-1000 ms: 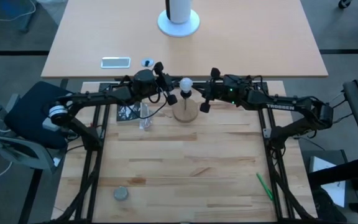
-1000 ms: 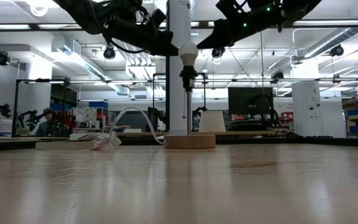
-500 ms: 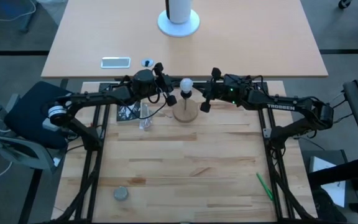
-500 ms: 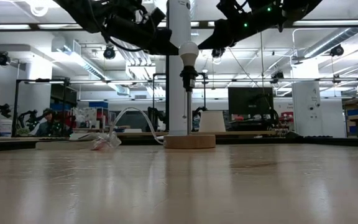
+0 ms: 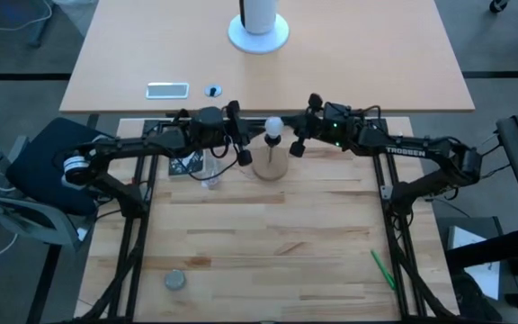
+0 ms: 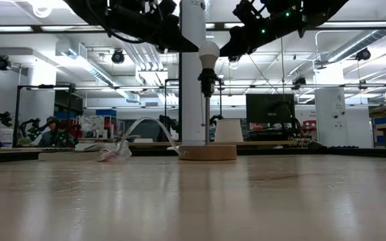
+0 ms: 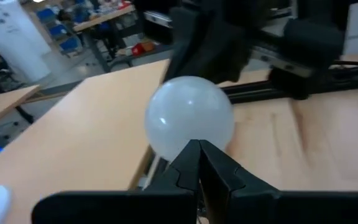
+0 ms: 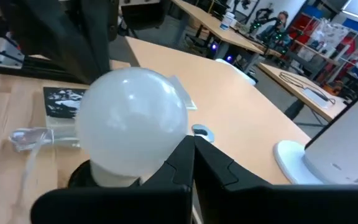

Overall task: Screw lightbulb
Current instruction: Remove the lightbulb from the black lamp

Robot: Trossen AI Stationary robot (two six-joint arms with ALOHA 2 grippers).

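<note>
So the lightbulb [image 5: 274, 127] sits upright in the black socket [image 6: 207, 83] near the table's far edge, right between both grippers. Left gripper [image 5: 239, 133] and right gripper [image 5: 303, 126] flank it, both pinched closed, both touching it.

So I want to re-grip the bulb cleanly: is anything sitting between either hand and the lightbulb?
Nothing visible. The lightbulb sits on the black socket of the wooden-based stand, with the left hand and right hand flanking it. The plastic wrapper lies off to the left, on the table.
</note>
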